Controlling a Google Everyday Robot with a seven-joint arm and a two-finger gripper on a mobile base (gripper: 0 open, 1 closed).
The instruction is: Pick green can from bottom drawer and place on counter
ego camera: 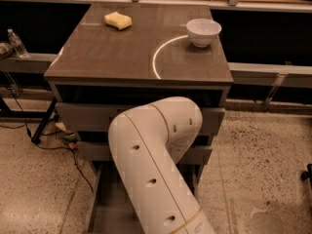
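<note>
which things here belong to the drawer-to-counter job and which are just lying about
Job: bottom drawer, counter; can and pincer out of sight, presumably behind the arm.
Lying about: bowl, sponge, water bottle.

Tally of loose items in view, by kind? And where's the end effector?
Sponge: 1
Bowl: 1
Bottle: 1
Green can: 0 in view
Total: 3
End effector: not in view; the arm blocks most of the open bottom drawer.
</note>
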